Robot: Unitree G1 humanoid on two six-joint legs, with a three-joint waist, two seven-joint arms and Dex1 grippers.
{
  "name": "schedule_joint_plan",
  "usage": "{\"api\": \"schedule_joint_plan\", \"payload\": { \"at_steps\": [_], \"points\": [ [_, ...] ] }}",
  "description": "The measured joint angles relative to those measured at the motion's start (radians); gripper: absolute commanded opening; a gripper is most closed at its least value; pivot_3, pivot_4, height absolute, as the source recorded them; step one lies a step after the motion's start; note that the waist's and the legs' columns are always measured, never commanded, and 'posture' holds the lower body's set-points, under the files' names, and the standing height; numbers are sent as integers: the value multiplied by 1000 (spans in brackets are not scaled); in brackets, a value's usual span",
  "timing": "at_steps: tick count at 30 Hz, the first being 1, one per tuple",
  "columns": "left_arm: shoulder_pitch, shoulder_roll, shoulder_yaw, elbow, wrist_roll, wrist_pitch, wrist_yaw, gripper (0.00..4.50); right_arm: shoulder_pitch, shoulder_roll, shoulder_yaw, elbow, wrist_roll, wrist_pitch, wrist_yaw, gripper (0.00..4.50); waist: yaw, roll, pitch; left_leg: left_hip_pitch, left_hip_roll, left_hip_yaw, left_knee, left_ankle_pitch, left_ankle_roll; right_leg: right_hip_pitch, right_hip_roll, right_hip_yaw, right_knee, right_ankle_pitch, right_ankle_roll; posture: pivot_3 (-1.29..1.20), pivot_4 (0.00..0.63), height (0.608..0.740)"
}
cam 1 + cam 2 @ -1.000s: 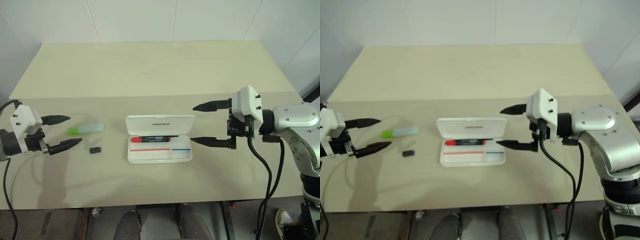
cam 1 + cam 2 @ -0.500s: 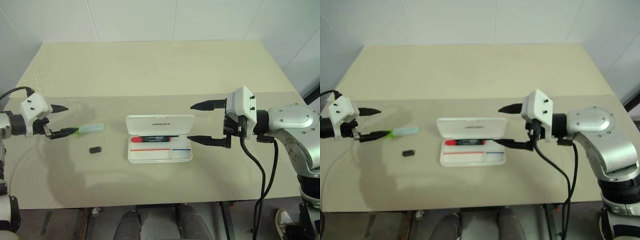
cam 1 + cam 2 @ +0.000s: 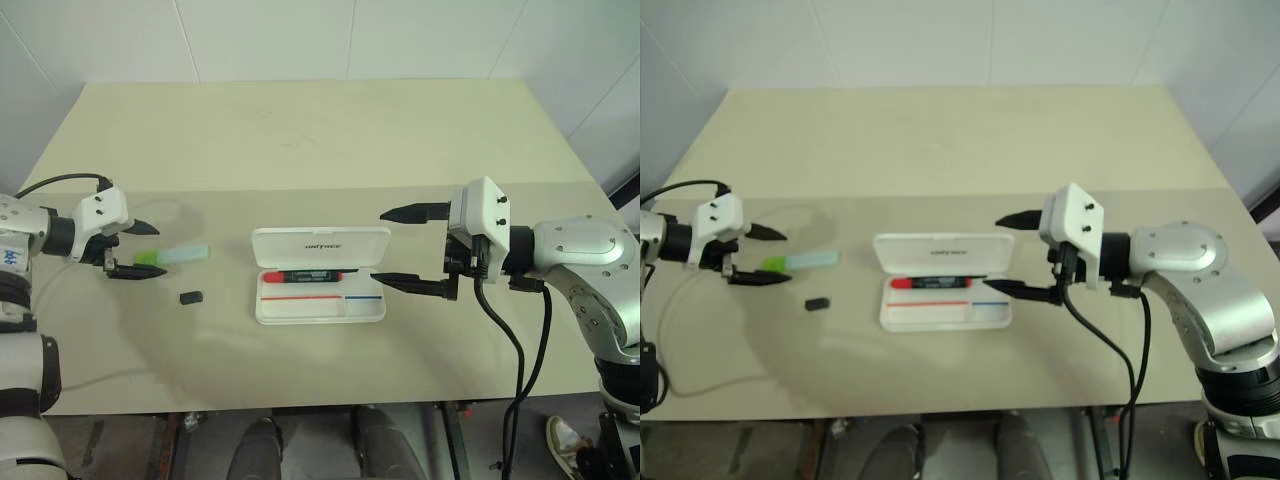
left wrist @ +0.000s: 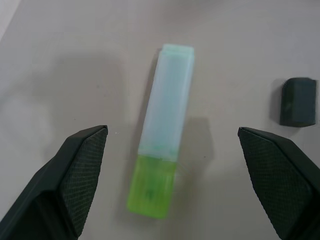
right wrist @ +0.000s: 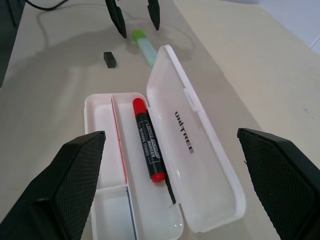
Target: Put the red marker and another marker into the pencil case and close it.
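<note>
Left eye view, table [image 3: 300, 140]: pale beige top; pencil case [image 3: 320, 246] lies near the middle, lid swung flat back.
Pencil case lid: small black lettering faces up; tray part is on the near side.
Red marker [image 3: 308, 276]: lies inside the tray, along its hinge side, lengthwise, red tip toward the robot's left.
Tray strip [image 3: 320, 297]: thin red-and-blue line runs along the tray, on the near side of the red marker.
Green marker [image 3: 172, 257]: on the table, well apart from the case, on the robot's left; bright green end points away from the case.
Black bit [image 3: 191, 297]: small dark piece on the table, near the green marker, on the near side.
Left gripper [image 3: 135, 250]: fingers spread wide, straddling the bright green end of the green marker; in the left wrist view the marker [image 4: 162, 130] lies between the two fingers, touching neither.
Right gripper [image 3: 405, 247]: fingers spread wide, hanging just beside the case's right end, pointing toward it; nothing held.
</note>
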Motion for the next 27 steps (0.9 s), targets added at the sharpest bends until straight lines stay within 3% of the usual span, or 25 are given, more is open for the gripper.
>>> {"api": "schedule_joint_plan", "payload": {
  "at_steps": [14,18,25,27],
  "points": [
    [-80,-69,-91,119,155,-28,67,4500,1,-3,0,-13,17,19,-29,4477,0,0,0,-1,0,-1,7,0,0,0,1,0,7,0,1,0,150,740],
    [-85,-76,-95,121,173,-33,78,3587,1,-4,0,-14,18,20,-33,4500,0,0,0,-1,0,-1,8,0,0,0,1,0,7,0,1,0,150,740],
    [-90,-80,-95,122,183,-32,86,1161,1,-4,0,-14,19,20,-39,4500,-1,0,0,-1,0,-1,7,0,0,0,1,0,7,0,1,0,150,740],
    [-90,-80,-95,122,183,-31,85,1097,1,-4,0,-14,19,20,-39,4500,-1,0,0,-1,0,-1,7,0,0,0,1,0,7,0,1,0,150,740]
  ]
}}
